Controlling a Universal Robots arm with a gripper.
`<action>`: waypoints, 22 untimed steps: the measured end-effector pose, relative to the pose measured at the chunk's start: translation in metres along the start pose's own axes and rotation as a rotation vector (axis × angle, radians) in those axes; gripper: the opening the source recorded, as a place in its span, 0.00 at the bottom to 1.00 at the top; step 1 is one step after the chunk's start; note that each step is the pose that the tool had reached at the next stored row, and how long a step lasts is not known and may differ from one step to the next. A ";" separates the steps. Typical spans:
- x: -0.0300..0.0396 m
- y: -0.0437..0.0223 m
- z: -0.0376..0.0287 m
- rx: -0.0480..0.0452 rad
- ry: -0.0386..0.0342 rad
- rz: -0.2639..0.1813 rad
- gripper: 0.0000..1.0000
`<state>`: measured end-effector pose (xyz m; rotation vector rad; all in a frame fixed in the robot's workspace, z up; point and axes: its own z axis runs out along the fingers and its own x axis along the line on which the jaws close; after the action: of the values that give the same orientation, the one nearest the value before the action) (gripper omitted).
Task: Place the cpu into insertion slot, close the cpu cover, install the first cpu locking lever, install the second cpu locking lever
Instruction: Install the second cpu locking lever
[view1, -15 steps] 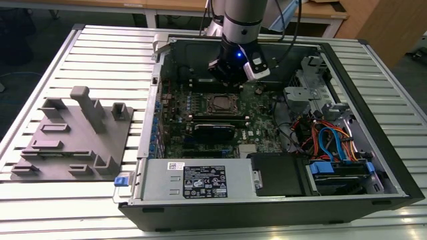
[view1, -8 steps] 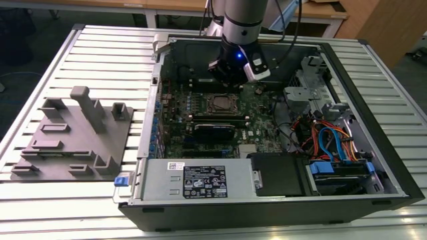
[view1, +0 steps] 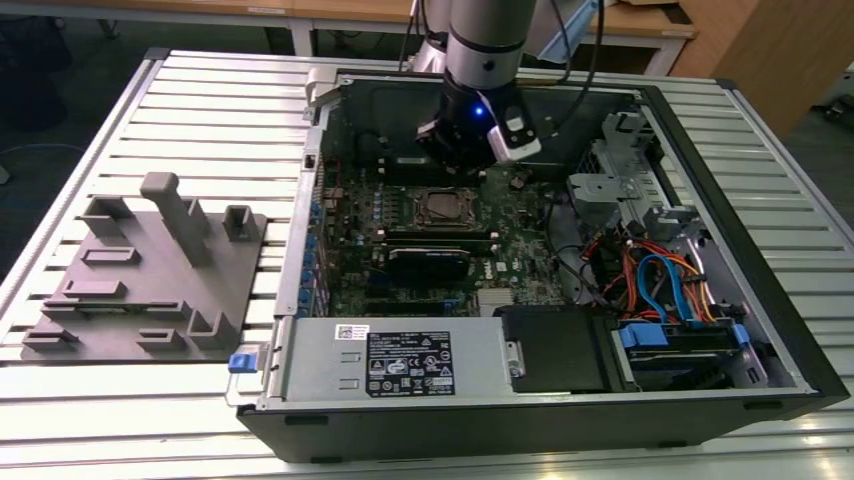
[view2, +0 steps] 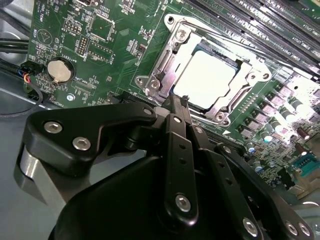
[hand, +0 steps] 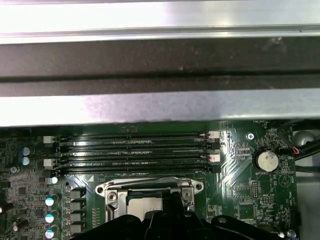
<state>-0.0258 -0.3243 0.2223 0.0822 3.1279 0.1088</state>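
Note:
The cpu (view2: 206, 79) lies flat in the insertion slot (view2: 172, 35), its silver-grey top showing bright. The cpu cover (view2: 243, 76), a silvery frame, lies down around the chip, which shows through its cut-out. My gripper (view2: 181, 101) is shut with nothing between its black fingers. Its tips stand at the slot's edge, and contact cannot be judged. In the exterior view the gripper (view1: 461, 155) hangs inside the open computer case, just behind the insertion slot (view1: 441, 207). The first wrist view has the cpu (hand: 145, 204) and cover (hand: 112, 189) just beyond the gripper's black body.
Long black memory slots (hand: 135, 149) run beside the socket, under the case wall (hand: 160, 107). A coin battery (view2: 60, 70) sits on the board. A power supply (view1: 394, 362), coloured cables (view1: 654, 280) and a black module (view1: 427, 263) fill the case. A grey fixture block (view1: 134, 285) stands on the exterior view's left.

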 end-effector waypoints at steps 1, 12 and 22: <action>0.0000 0.0001 -0.0011 0.0000 0.0002 0.000 0.10; -0.0002 0.0012 -0.0156 0.0031 0.0012 0.000 0.10; -0.0004 -0.0030 -0.0154 0.0048 0.0011 0.000 0.10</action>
<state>-0.0258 -0.3284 0.2374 0.0822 3.1294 0.1014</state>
